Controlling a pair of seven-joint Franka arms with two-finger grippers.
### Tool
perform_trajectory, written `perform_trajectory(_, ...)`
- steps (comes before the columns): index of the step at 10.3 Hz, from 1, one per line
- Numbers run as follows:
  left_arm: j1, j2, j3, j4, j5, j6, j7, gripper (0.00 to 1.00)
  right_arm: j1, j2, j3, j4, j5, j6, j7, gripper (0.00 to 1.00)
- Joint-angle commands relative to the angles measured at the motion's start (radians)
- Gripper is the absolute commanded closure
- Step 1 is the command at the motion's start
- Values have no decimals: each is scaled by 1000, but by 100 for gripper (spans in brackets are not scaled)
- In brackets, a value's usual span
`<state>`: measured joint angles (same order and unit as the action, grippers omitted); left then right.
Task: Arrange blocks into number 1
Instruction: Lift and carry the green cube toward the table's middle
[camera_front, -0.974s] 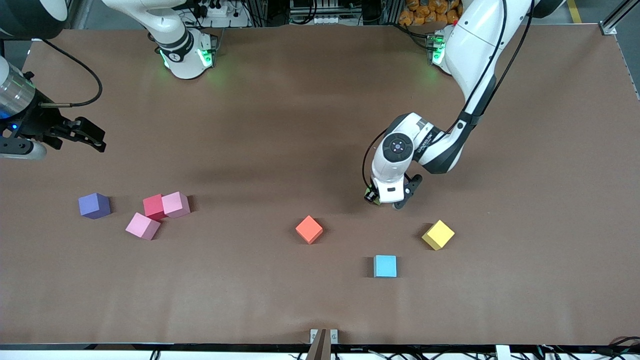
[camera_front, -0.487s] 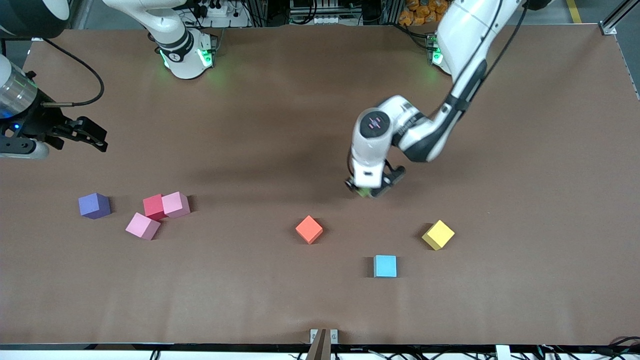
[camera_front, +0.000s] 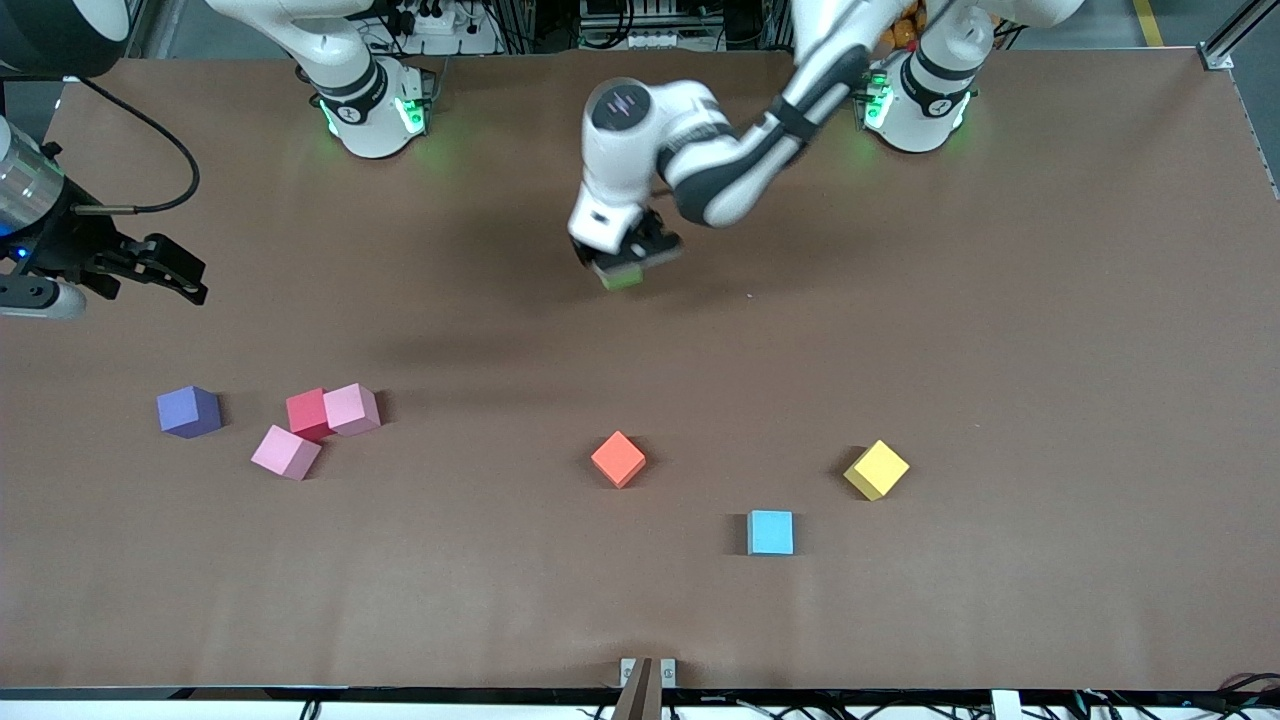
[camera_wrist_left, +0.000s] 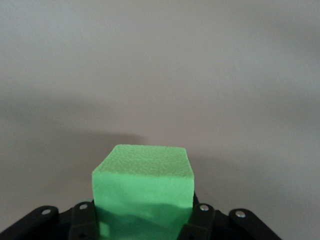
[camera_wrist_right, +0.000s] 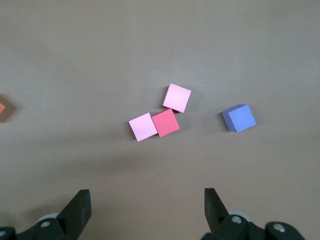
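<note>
Over bare brown tabletop (camera_front: 1000, 330) with open room all round, the left gripper (camera_front: 625, 262) clamps the small matte green cube (camera_wrist_left: 143, 192), held off the surface. Nearer the front camera lie orange (camera_front: 618, 459), yellow (camera_front: 876, 469) and light blue (camera_front: 770, 532) cubes, well apart. Off toward its own end, the right gripper (camera_wrist_right: 146, 206) waits, fingers spread.

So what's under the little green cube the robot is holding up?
Only bare brown table lies below the small matte green cube, pinched by the left gripper. The cube's underside is hidden.
</note>
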<state>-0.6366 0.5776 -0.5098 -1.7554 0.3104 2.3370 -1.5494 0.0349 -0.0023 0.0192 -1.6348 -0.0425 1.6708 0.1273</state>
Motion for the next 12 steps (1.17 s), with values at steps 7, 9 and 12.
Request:
perform_trajectory(7, -163, 134, 8, 126, -73, -147, 285, 100, -47, -5, 35, 1, 58, 1, -74, 0)
perform_trajectory(9, -172, 157, 10, 123, -71, -145, 313, 100, -47, -5, 35, 1, 61, 1, -75, 0)
perform_trajectory(12, -184, 186, 10, 125, -65, -145, 301, 100, -46, -5, 33, 3, 59, 0, -78, 0)
